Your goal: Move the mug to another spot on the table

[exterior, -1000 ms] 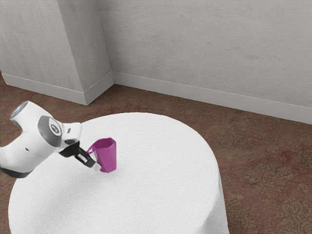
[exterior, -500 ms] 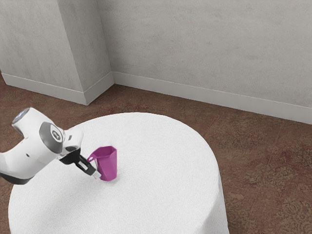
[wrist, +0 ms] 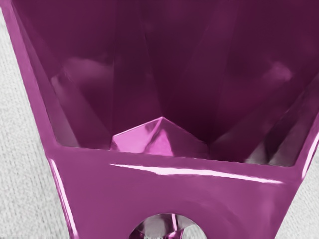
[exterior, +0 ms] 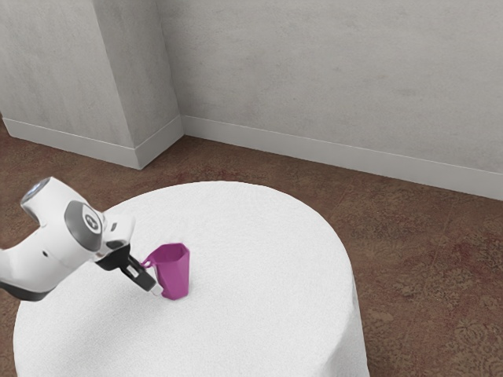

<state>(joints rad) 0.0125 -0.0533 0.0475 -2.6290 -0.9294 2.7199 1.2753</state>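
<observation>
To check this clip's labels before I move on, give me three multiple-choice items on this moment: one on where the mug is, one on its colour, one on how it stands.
1. Where on the table is the mug?
A) at the edge on the exterior view's right
B) in the exterior view's left part, beside the gripper
C) at the far edge nearest the wall

2. What colour is the mug?
A) green
B) yellow
C) purple

3. How does the mug stand?
A) upright, opening upward
B) lying on its side
C) upside down

Answers:
1 B: the exterior view shows it left of the table's middle, with the gripper at its handle side.
2 C: its walls are purple in both views.
3 A: its open rim faces up in the exterior view.
</observation>
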